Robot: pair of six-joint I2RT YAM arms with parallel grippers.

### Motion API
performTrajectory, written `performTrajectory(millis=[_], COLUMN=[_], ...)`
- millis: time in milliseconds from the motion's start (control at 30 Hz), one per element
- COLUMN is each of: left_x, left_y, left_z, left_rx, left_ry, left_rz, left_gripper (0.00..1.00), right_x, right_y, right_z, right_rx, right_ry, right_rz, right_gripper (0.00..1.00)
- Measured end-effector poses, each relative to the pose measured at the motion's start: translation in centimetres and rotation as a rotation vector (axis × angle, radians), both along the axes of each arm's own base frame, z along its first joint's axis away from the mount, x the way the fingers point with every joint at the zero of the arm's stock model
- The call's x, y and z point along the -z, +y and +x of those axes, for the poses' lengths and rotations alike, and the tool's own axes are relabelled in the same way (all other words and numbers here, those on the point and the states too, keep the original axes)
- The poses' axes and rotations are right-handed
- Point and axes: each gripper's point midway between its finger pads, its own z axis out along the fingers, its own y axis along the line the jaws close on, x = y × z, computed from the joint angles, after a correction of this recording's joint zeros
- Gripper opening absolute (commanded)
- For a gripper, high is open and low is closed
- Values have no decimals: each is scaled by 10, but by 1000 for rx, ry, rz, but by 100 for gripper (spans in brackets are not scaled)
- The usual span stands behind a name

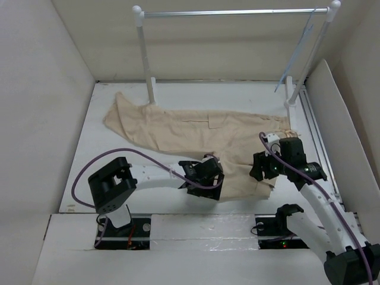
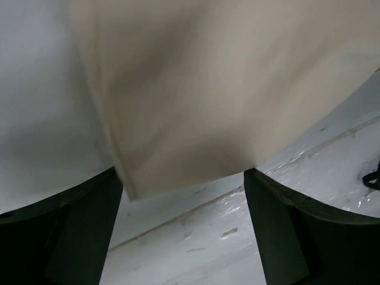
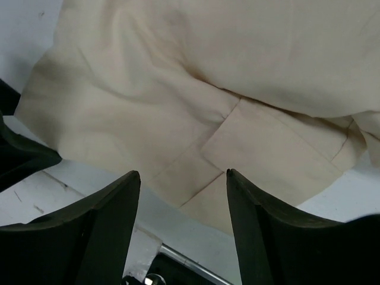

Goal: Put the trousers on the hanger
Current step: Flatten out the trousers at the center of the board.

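The beige trousers [image 1: 196,127] lie flat across the table from back left to front right. Both grippers hover low over the cloth's near end. My left gripper [image 1: 212,183] is open. In its wrist view the trousers' hem [image 2: 208,89] ends just beyond the dark fingers [image 2: 89,231], with bare table between them. My right gripper [image 1: 261,169] is also open, its fingers [image 3: 255,219] straddling a seamed edge of the trousers [image 3: 208,77] without pinching it. The thin pale blue hanger [image 1: 295,56] hangs from the right end of the rack's bar, far from both grippers.
A white-posted rack with a silver bar [image 1: 231,12] stands at the back. White walls box in the table on the left, back and right. A metal rail [image 1: 314,136] runs along the right side beside a slanted white board [image 1: 341,124].
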Motion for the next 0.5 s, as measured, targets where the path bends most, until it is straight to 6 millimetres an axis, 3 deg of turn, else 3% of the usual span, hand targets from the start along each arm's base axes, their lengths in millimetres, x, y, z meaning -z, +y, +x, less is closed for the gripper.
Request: performTrajectory(millis=[67,133,167,200,300,367,500], left_x=[-2,-4,-6,-10,-31,-54,-130], left_y=[-16,-27,-31,-34,-46,-53,-64], left_z=[10,20,25,30,53,80,158], left_rx=[7,3,3,0,-27,-73,-195], left_ry=[-28,-59,-79,-99,-158,-202,-313], left_rz=[-17,-26,-28,-31,-70,-118,-270], left_gripper=[69,34,23,1,0,0,0], right_x=[0,-1,-2,-1,0,4,8], right_y=[-3,-7,-8,-10,-12,-12,-13], right_z=[-5,-9,-11,-13,-15,-16,-15], right_rx=[12,31,38,45,53,54,57], right_ry=[1,-16,-24,-22,-15,10,54], right_rz=[-10,-13,-15,-17,-25,-32,-48], right_gripper=[73,77,78,78,78,78,80])
